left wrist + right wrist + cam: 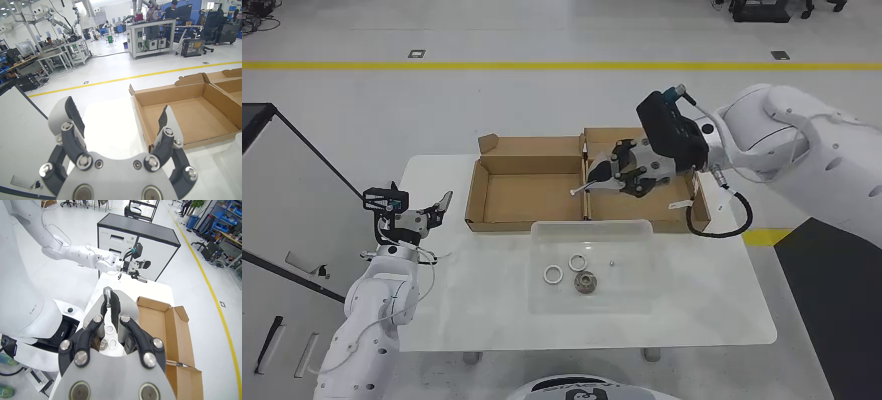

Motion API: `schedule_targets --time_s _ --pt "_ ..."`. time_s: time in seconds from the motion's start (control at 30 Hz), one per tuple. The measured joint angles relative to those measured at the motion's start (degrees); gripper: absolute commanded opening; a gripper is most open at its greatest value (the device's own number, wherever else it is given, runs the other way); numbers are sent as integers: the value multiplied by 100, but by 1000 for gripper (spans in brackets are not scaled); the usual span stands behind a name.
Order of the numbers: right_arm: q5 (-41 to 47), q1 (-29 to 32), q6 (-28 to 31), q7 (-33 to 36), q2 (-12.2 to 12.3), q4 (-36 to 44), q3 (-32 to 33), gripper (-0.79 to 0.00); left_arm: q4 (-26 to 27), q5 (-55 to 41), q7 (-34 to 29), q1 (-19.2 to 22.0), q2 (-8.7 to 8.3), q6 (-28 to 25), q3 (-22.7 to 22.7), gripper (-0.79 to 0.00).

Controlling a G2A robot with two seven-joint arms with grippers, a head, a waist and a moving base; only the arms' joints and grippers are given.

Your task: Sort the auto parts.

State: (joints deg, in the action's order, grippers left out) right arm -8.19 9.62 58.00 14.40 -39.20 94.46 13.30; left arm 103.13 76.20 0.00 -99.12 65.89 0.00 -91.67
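1. Right gripper (109, 306) sat closest to my camera. It was pinched tight on a bolt (107, 298), gripping the ridged stem, with the head poking out past the tips.
2. I judged the bolt hard, small and a bit heavy for its size. It would not bend or break, and the ridges should stop it slipping.
3. It hung near the wall between two boxes; I could not tell for sure which one it was over.
4. The near box (527, 198), by the left arm, looked empty. The far box (647, 212) was partly hidden.
5. A clear tray (542, 232) held two white rings (554, 273), a round metal part (585, 283) and a tiny bit (613, 263).
6. My left gripper (118, 109) was wide open, held nothing, and hung over the table (492, 300) beside the near box.
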Motion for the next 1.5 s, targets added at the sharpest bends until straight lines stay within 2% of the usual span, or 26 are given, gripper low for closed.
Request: schedule_targets --time_s 1.0,1.27,1.5 --pt "-7 26 -39 -30 0 19 27 -785 0 0 0 0 0 0 0 0" --pt "111 538 4 -709 89 304 463 -785 0 0 0 0 0 0 0 0" --pt "283 1178 0 -1394 300 717 849 -785 0 0 0 0 0 0 0 0"
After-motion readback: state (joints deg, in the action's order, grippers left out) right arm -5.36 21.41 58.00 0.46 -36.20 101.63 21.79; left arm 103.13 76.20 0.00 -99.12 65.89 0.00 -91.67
